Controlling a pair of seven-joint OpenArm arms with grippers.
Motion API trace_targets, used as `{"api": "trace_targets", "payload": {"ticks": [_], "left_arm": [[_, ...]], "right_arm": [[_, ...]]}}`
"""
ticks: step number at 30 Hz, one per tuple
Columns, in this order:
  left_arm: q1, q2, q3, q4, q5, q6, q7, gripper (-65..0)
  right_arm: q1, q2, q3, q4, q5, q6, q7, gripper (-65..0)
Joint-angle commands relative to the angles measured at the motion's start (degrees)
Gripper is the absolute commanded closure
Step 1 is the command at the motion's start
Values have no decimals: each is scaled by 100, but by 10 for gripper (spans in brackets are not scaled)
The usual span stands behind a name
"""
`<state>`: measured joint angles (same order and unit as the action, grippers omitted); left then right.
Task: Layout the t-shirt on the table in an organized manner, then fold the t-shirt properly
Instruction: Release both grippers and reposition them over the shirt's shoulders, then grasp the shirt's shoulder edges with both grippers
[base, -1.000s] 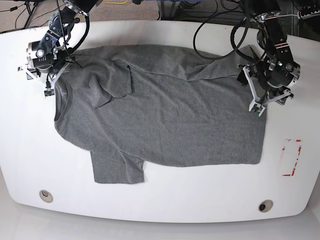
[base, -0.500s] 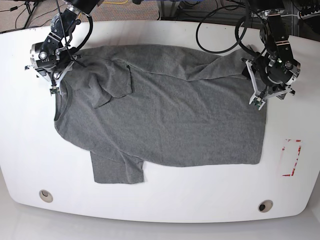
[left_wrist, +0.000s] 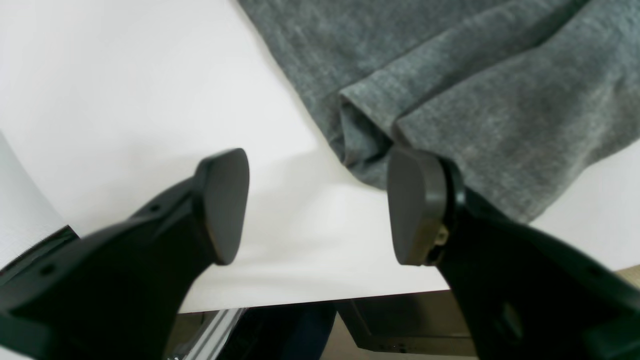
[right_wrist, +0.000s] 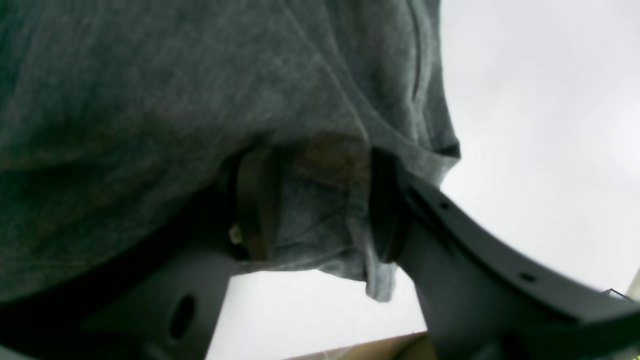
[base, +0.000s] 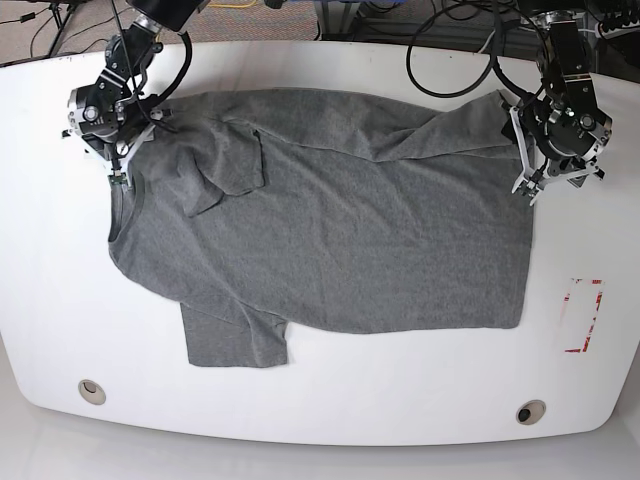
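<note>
The t-shirt (base: 330, 220) lay spread on the table (base: 300, 400). Left gripper (left_wrist: 320, 205) stood open, hem corner just beyond one finger. Right gripper (right_wrist: 320, 205) had its jaws part open above bunched t-shirt fabric

Heather-grey t-shirt (base: 330, 240), plain, no print, on a glossy white table (base: 330, 415). Red-and-white sticker (base: 583, 315) near the edge, two silvery round grommets (base: 92, 391), black gripper fingers (left_wrist: 222, 205).

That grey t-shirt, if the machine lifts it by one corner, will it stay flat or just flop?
Probably flop: the t-shirt already lies in soft creases and one sleeve is folded over itself. It likely sags wherever unsupported. It looks light and may slide easily on the glossy table.
</note>
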<state>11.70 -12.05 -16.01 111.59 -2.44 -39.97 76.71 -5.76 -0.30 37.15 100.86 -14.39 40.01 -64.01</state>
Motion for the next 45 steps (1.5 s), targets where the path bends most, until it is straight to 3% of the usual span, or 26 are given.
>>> {"api": "trace_targets", "payload": {"ticks": [1,6,13,17,36,45], "left_arm": [[-50,-126,-12,19,28,-3,-27,-389],[-94,-153,-3,-412,28,-3,-79,-389],[-94,-452,-3,-1062,28,-3,-651,-389],[-102,-610,-3,-1256,28,-3,-704,-389],[-85,-1296,-39,-1265,20,-3,-712,-389],[-94,-1304,-39,-737,-7,-3,-677,-389]], "right_arm": [[9,16,0,-95,-7,-1,32,-270],[9,16,0,-270,-16,-1,251,-270],[9,25,176,-438,-16,-1,322,-270],[0,78,184,-438,-16,-1,322,-270],[-237,465,158,-394,-16,-1,304,-270],[-325,430,149,125,-16,-1,278,-270]]}}
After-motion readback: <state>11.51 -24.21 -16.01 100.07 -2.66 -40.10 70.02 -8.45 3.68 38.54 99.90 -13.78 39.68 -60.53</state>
